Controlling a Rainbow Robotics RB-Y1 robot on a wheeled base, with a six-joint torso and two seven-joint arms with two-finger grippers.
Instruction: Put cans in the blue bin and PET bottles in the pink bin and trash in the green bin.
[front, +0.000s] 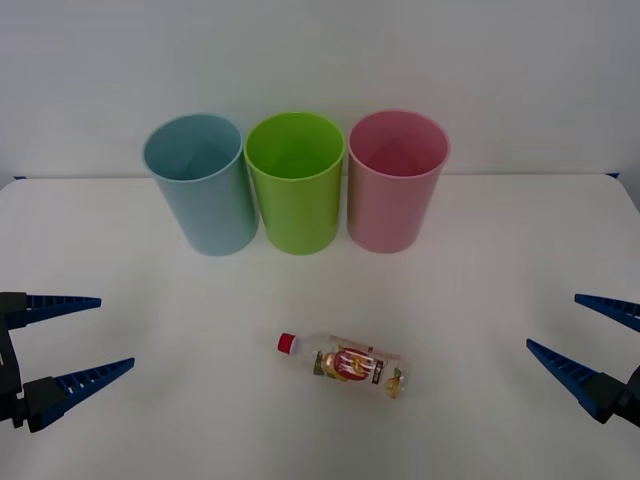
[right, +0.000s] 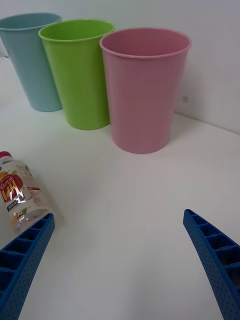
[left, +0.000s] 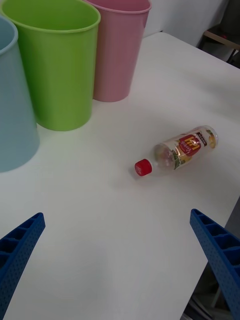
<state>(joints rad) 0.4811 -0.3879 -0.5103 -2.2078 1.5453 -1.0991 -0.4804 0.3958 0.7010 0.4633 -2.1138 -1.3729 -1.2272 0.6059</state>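
Three bins stood in a row across the upper middle of the front view, on the white table (front: 480, 300) and before a pale wall: the blue bin (front: 200, 185) at the left, the green bin (front: 296, 185) in the centre and the pink bin (front: 396, 182) at the right. All three were upright, side by side with rims close to touching, and what showed of their insides looked bare.

The PET bottle (front: 350, 364) lay on its side in the lower centre of the front view, well apart from the bins. Its red cap pointed toward the left of the frame and its base toward the lower right, so it lay at a slight slant. The printed label faced upward.

The left gripper (front: 90, 335) sat at the lower left edge of the front view, its blue ribbed fingers spread wide and holding nothing. The right gripper (front: 575, 328) sat at the lower right edge, likewise spread wide with nothing between its fingers. Both were well apart from the bottle, which lay between them.
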